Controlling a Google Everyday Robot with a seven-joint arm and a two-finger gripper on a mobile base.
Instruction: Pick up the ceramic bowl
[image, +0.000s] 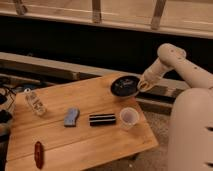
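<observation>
The wooden table (90, 147) carried a loose spread of things. Taking the table's middle as the dial's centre and the far edge as 12 o'clock, a small red object (38, 154) lay at about 8 o'clock, near the near-left corner. A clear bottle-like item (36, 103), lying on its side as far as could be told, sat at 10 o'clock by the left edge. Both were well apart from the work, so neither seemed likely to hinder the arm.

A blue-grey packet (71, 117) lay close to the centre, with a flat black bar (102, 119) just beside it at its 3 o'clock. At the bar's 3 o'clock stood the small translucent white cup (129, 117), upright and near the right edge.

The ceramic bowl (122, 86) was held in the air at 1 o'clock, close to the far right corner of the table and at 12 o'clock from the cup, with a clear gap between them. That gap probably mattered, since a lift would not drag the cup along.

The gripper (141, 86) was at the bowl's 3 o'clock, at its right rim. It was carried by the white arm (167, 60), which reached in from 2 o'clock. A shallow, wide bowl offers little to hold except its edge, which would explain coming in from the side nearest the robot and low at the rim. The gripper had closed on the rim. The bowl appeared to hang clear of the table, so the lift looked already done.
</observation>
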